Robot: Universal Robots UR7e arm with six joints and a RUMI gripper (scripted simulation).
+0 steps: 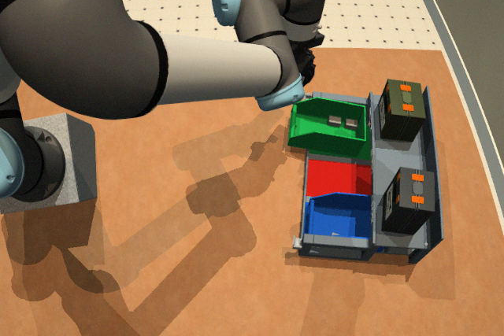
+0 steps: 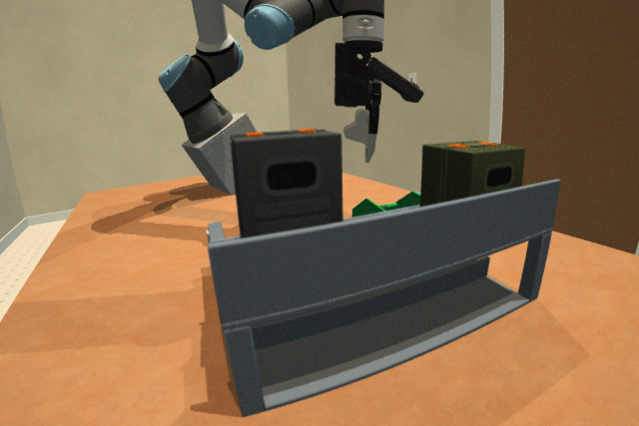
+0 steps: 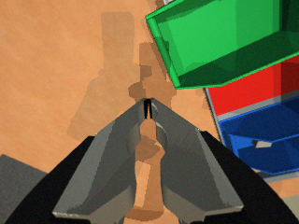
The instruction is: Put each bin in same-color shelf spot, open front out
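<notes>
The green bin holds two grey parts and sits askew at the far end of the grey shelf, with its left side sticking out over the front edge. It also shows in the wrist view and peeks out behind the shelf's back. The blue bin sits in the near spot with a small grey part in it. The red mark between them is bare. My gripper is shut and empty. It hangs high above the table, left of the green bin.
An olive box and a dark grey box stand on the shelf's upper board. The robot's base is at the table's left. My forearm spans the view above the table.
</notes>
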